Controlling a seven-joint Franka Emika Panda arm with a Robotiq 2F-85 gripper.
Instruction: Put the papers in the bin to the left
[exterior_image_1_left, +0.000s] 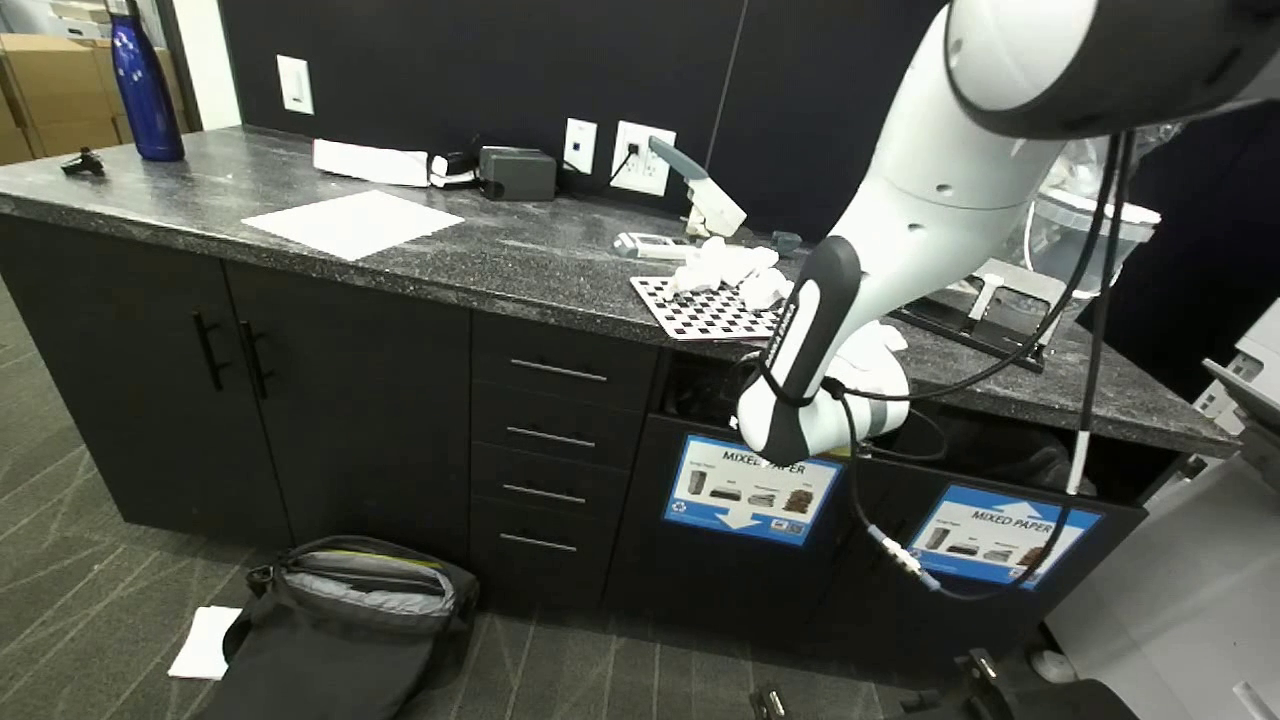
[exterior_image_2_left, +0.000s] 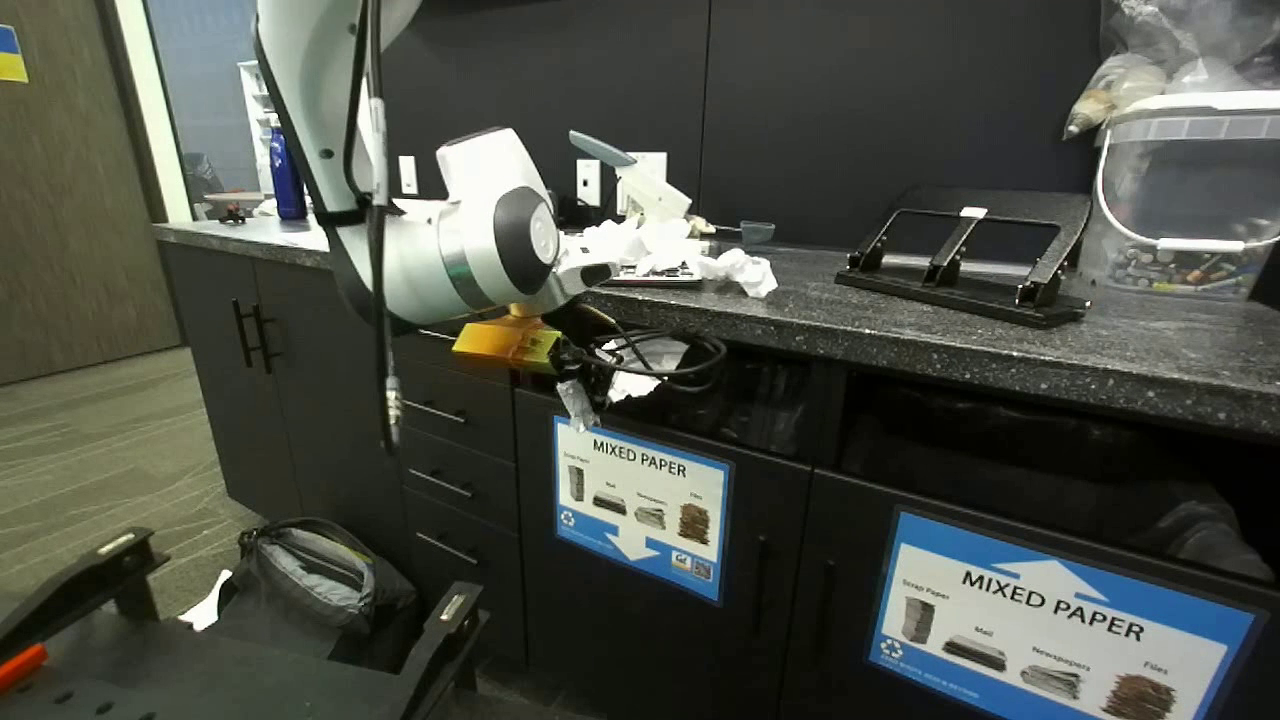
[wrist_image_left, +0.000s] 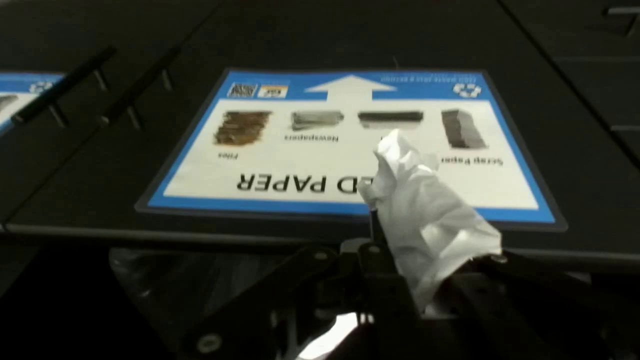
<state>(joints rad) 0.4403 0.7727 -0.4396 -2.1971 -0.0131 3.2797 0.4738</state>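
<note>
The papers are crumpled white wads on the counter, showing in both exterior views (exterior_image_1_left: 730, 268) (exterior_image_2_left: 640, 243); one lies near the counter edge (exterior_image_2_left: 742, 272). My gripper (exterior_image_2_left: 598, 382) is shut on a crumpled paper wad (wrist_image_left: 425, 215), which sticks out between the fingers in the wrist view (wrist_image_left: 432, 255). The right finger is partly hidden behind the wad. The left bin (exterior_image_1_left: 700, 580) is dark with a blue-and-white label, also in an exterior view (exterior_image_2_left: 640, 630). The gripper is at its open top slot, just above the label. The arm hides the gripper in an exterior view.
The counter edge (exterior_image_2_left: 800, 325) overhangs the bin slots. A second, similar bin (exterior_image_2_left: 840, 600) stands to the right. A checkered board (exterior_image_1_left: 705, 320), a black stand (exterior_image_2_left: 960, 270) and a clear bucket (exterior_image_2_left: 1180, 200) are on the counter. A loose cable (exterior_image_2_left: 700, 360) hangs by the gripper.
</note>
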